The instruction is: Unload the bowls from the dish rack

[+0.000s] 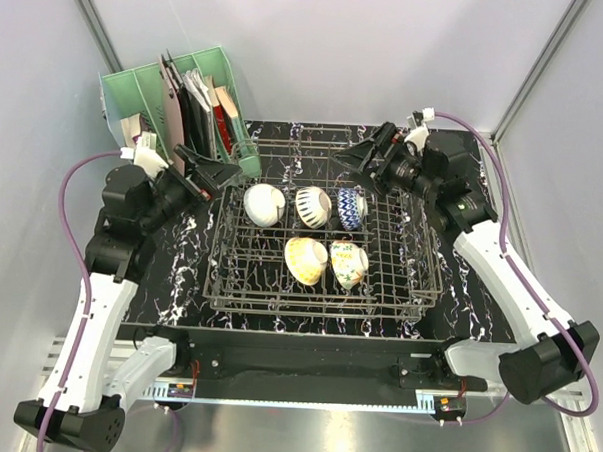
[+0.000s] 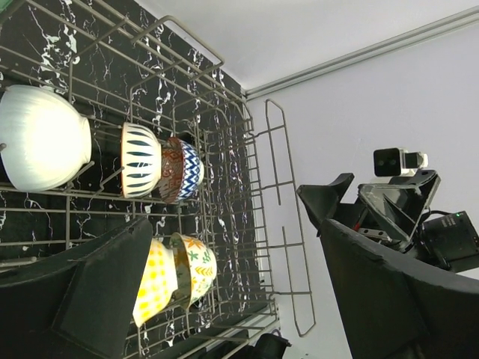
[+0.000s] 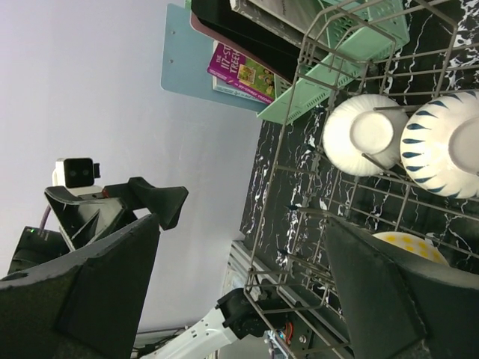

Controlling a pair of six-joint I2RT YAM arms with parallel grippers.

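- Grey wire dish rack [image 1: 217,274] sits mid-way on the black marbled table [image 1: 179,281]. All five bowls are inside it, none unloaded yet.
- Back row, left to right: cream-white bowl [image 1: 263,204], dark-striped bowl [image 1: 312,206], blue-and-white bowl [image 1: 350,208], which is red-patterned inside in the left wrist view.
- Front row: tan-yellow bowl [image 1: 306,260] and floral bowl [image 1: 348,264], close together.
- The bowls stand on edge, wedged between the rack's upright wires. Judged: that is a drying position, so each needs a rim pinch and a lift straight up clear of the wires.
- Green file holder [image 1: 177,85] with books stands at the far-left corner, just beside the rack. It is not part of the job.
- Left gripper [image 1: 214,174] hovers over the rack's far-left corner, near the cream-white bowl and not touching it. Its fingers [image 2: 82,299] are wide apart and hold nothing.
- Right gripper [image 1: 352,166] hovers over the far-right side, above the blue-and-white bowl, also spread wide and holding nothing.
- Both arms have elbows bent and raised, wrists rolled sideways, grippers pointing inward toward each other across the back row.
- Judged: this is the approach stage, and either back-row end bowl is the likely first pick.
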